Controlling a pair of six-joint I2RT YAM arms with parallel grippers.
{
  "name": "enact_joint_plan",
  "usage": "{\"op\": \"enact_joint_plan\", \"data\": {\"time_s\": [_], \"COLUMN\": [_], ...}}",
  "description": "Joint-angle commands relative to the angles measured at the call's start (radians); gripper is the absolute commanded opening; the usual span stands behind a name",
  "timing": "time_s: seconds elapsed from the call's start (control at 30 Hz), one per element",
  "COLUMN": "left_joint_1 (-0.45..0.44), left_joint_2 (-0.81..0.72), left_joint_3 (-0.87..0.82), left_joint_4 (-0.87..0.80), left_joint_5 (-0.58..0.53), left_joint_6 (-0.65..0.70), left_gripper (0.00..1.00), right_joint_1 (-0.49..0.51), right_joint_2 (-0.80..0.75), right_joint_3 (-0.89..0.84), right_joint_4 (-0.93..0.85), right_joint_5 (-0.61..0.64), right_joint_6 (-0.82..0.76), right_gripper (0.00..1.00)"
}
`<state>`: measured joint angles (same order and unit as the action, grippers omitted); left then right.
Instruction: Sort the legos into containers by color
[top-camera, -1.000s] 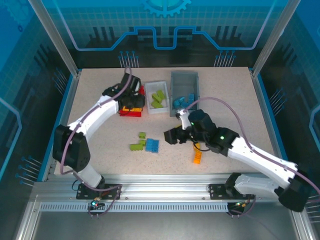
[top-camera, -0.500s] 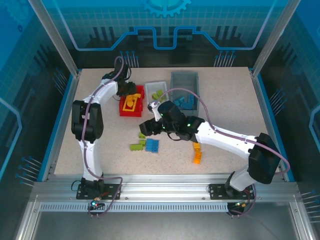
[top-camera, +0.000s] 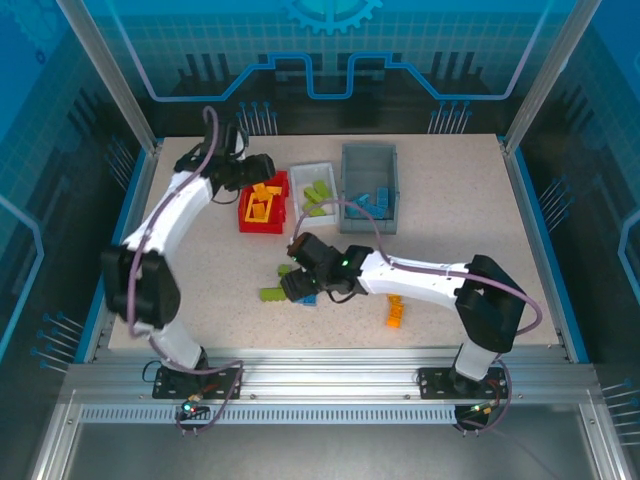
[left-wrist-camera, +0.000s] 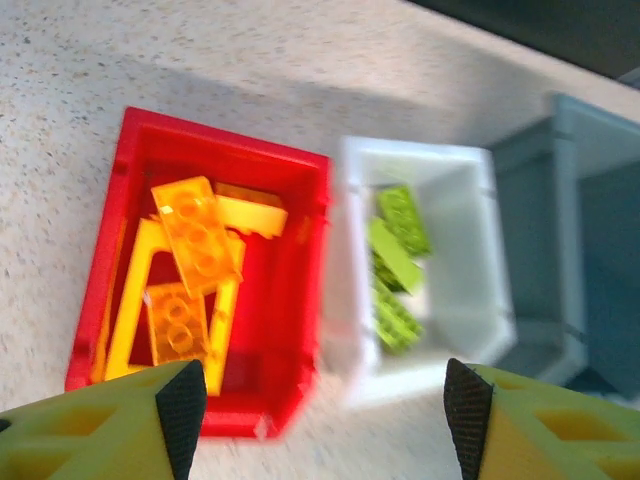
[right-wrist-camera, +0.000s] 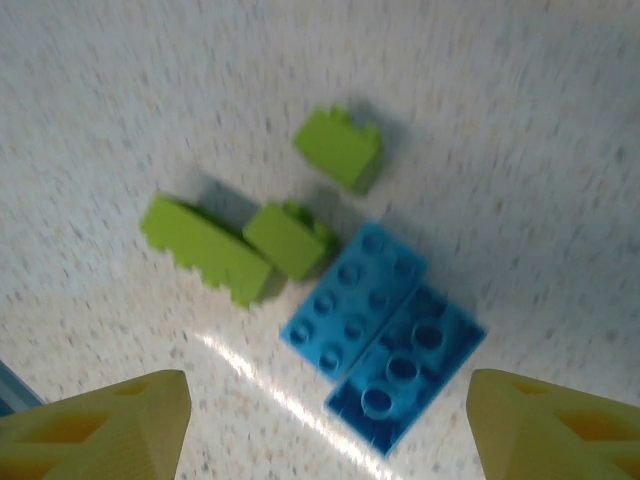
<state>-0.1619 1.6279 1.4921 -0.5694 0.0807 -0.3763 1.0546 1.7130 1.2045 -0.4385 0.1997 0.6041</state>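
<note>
Right tool (right-wrist-camera: 328, 385) spread wide over blue legos (right-wrist-camera: 355, 300); left tool (left-wrist-camera: 322, 375) apart over rim of red bin (left-wrist-camera: 225, 150).

Looking down at a slant over the bins: the red bin (left-wrist-camera: 100, 280) sits left of centre, holding a loose heap of orange bricks (left-wrist-camera: 200, 235), one studded piece lying tilted on top of the others. Touching its right wall is the white bin (left-wrist-camera: 345, 300), with a few lime green bricks (left-wrist-camera: 395, 260) stacked along its middle. The grey bin (left-wrist-camera: 540, 200) is hard against that one, cut off by the right edge. Speckled table (left-wrist-camera: 200, 60) fills the upper left. The left gripper (left-wrist-camera: 320, 410) hangs at the bottom edge, dark-tipped fingertips (left-wrist-camera: 180, 400) spread wide, nothing between them.
</note>
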Motion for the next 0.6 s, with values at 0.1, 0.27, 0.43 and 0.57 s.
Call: {"op": "enact_joint_plan", "data": {"time_s": [0.1,0.27,0.43,0.57], "left_joint_1": [-0.104,-0.123,-0.123,-0.123], "left_joint_2": [-0.345,-0.630,-0.815,-0.927], "left_joint_3": [-0.288,-0.504,-0.574,-0.615], "left_joint_4": [0.016,0.023,-0.166,-0.257], "left_joint_5": [0.088,0.176,0.209,0.226], "left_joint_6": [-0.136,-0.260,-0.273,-0.299], "left_gripper": [0.70,0.74,0.74,0.74], "right_joint_1": [0.066,0.070,0.047,0.021], "right_joint_2": [0.055,0.153,0.224,0.247], "right_joint_3": [0.012,0.048,0.101,0.100], "right_joint_4": [-0.156,-0.147,-0.178,-0.138], "right_joint_5": [0.043,0.030,0.058,0.050], "right_joint_6": [0.120,0.146,0.161,0.167], "right_gripper": [0.79,0.78,0.76,0.73]}}
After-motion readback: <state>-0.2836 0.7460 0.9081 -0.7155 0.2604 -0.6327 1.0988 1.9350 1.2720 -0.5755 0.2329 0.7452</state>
